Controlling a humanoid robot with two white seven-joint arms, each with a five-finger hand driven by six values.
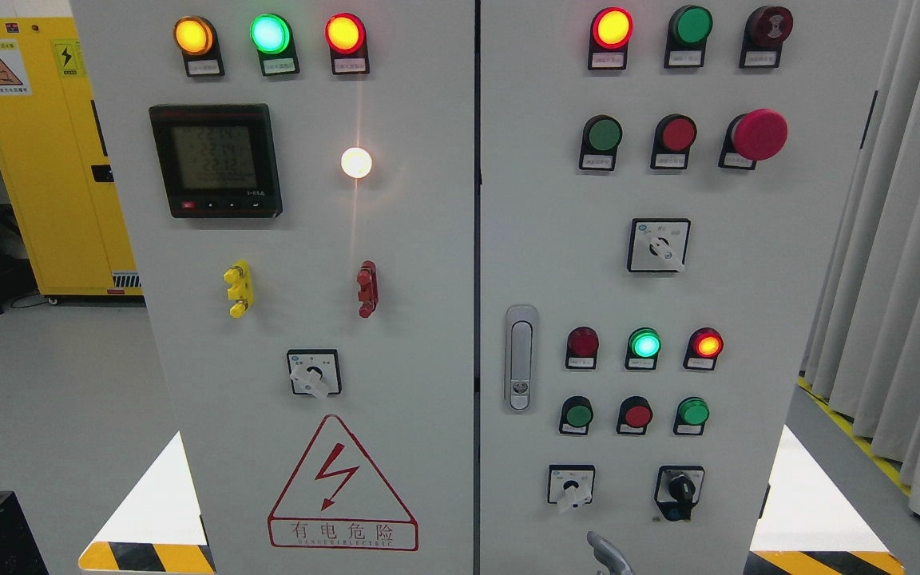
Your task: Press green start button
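a grey control cabinet (428,335) fills the head view, split by a dark seam into a left and a right door. at the bottom edge, right of the seam, a grey finger of a robot hand (608,554) pokes into view; which arm it belongs to cannot be told, nor whether the hand is wide or narrow. it sits just below a white selector switch (571,485) and a black one (679,491), touching neither. green buttons sit in three spots on the right door: one in the upper row (604,135) beside a red button (677,134) and a red mushroom stop (757,134), and two in the lower row (577,415) (692,412) flanking a red one (636,415). which is the start button cannot be read. a lit green lamp (644,344) glows above the lower row. another white selector switch and a row of lamps lie between the rows. a door latch (519,358) stands near the seam. curtains (899,239) hang along the right edge; a yellow cabinet (37,160) stands behind at the left.
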